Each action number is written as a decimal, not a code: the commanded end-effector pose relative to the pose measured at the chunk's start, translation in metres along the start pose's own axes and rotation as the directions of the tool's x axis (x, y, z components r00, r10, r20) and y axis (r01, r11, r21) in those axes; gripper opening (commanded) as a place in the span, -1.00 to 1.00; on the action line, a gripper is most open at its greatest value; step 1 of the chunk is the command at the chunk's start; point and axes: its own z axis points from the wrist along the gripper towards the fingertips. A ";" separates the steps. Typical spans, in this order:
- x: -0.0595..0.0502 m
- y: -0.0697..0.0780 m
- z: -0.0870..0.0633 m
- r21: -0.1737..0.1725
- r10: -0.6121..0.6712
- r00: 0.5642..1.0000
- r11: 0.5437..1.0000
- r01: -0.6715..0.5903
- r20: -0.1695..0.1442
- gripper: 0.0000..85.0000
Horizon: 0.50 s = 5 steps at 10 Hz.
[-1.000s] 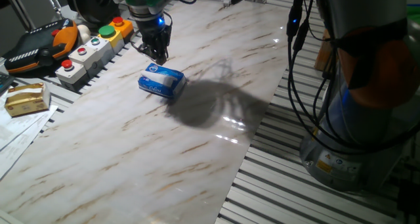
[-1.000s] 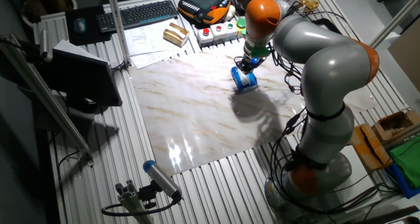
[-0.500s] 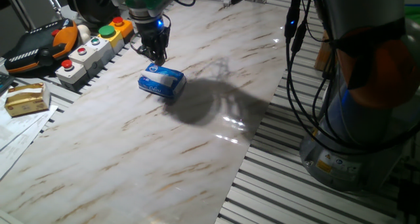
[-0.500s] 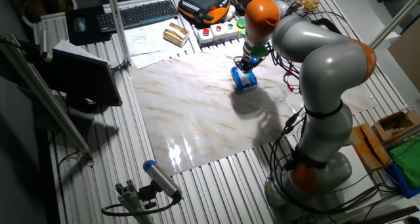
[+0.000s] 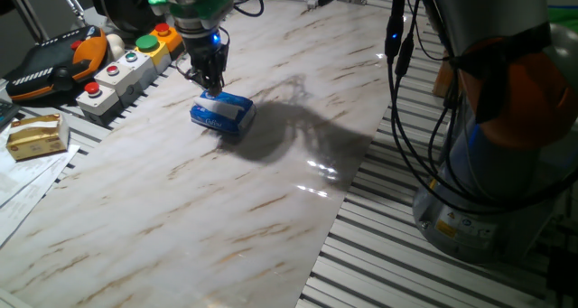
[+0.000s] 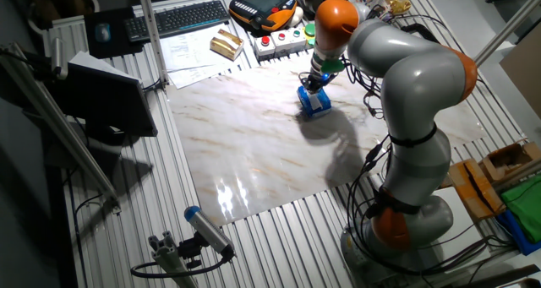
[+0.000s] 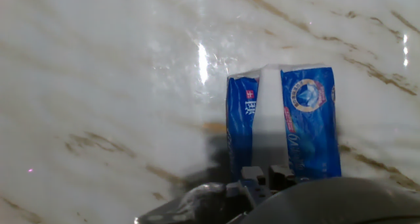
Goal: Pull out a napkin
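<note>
The blue tissue pack (image 5: 223, 114) (image 6: 316, 103) (image 7: 308, 119) lies flat on the marble board, near its far left side. A white strip of napkin (image 7: 268, 112) shows along the slot in the pack's top. My gripper (image 5: 209, 90) (image 6: 312, 87) (image 7: 266, 178) points straight down and its tips touch the top of the pack at the end nearest the button box. The fingers stand close together, shut, at the near end of the white strip. Whether they pinch the napkin is hidden.
A box of coloured buttons (image 5: 122, 69) and an orange teach pendant (image 5: 50, 60) sit just left of the pack. A tan box (image 5: 36, 135) and paper sheets (image 5: 23, 177) lie further left. Cables (image 5: 406, 100) and the robot base (image 5: 488, 163) stand at the right.
The gripper has come down and slightly left, from just above and behind the pack to touching its top. The pack has not moved.
</note>
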 end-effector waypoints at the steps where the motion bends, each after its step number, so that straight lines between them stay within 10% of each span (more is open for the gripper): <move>1: -0.001 0.000 0.002 0.002 0.000 1.000 1.000 0.000 0.005 -0.31; 5: -0.005 -0.001 0.012 0.015 -0.020 1.000 1.000 0.020 0.009 -0.29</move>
